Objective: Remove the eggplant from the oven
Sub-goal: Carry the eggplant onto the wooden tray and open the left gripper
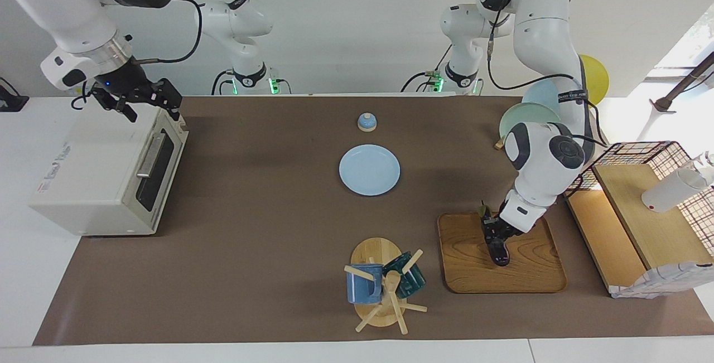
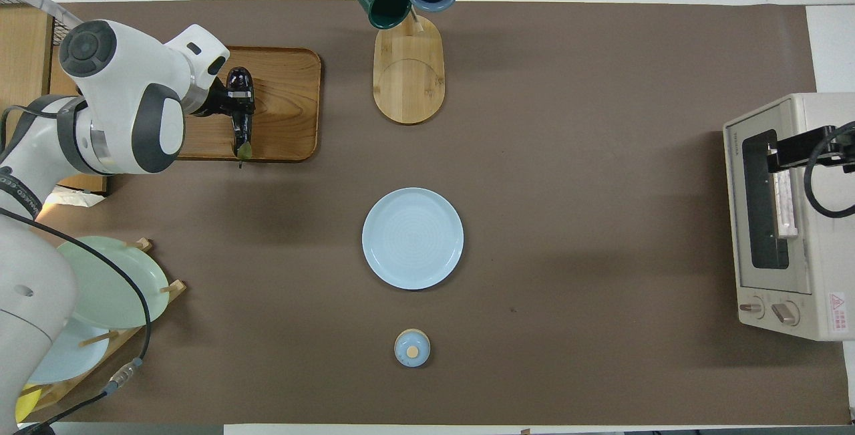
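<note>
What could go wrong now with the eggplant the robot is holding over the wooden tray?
The left gripper is shut on the eggplant near its thick end, low over the wooden tray. It might slip out or tilt. If released carelessly, it could roll toward the tray's rim.

Oven [image 1: 106,168] stood at the right arm's end of the table. Wooden tray [image 1: 524,274] sat toward the left arm's end, eggplant [image 1: 498,250] on it. Plate [image 1: 369,170] lay mid-table; mug rack [image 1: 382,290] farther from the robots, small lid [image 1: 366,122] nearer.
</note>
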Robot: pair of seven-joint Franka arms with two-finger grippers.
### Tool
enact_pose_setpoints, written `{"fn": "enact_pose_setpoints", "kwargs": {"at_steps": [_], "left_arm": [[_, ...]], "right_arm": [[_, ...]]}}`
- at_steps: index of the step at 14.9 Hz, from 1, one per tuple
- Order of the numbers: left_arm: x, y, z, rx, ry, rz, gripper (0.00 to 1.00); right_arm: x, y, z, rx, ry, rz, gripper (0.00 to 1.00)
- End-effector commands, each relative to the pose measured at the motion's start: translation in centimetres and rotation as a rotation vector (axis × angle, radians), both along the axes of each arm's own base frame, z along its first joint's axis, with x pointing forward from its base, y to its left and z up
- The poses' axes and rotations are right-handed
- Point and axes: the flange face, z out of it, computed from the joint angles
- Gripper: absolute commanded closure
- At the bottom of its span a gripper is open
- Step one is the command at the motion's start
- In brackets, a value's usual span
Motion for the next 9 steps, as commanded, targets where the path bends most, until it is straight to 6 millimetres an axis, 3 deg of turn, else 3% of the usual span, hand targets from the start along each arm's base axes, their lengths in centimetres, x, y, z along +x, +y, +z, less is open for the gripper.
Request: {"fn": "enact_pose_setpoints", "kwargs": {"at_steps": [1,2,6,9], "left_arm": [[0.8,0.5,-0.1,0.023,-0.017,-0.034,0.88],[0.9,0.9,0.1,0.025,-0.014,-0.031,0.01],[1.6,0.8,2.6,0.022,-0.012,-0.030,0.00],[0.7,1.0,6.6,0.023,-0.003,-0.023,0.00]], "right_arm": [[0.3,1.4,0.2,-0.037,-0.006,0.027,0.00],[0.2,1.7,0.7,-0.035,-0.003,0.030,0.00],[-0.2,2.2,1.3,-0.054,0.004,0.024,0.00],[-0.3,2.1,1.2,-0.052,0.010,0.024,0.00]]}}
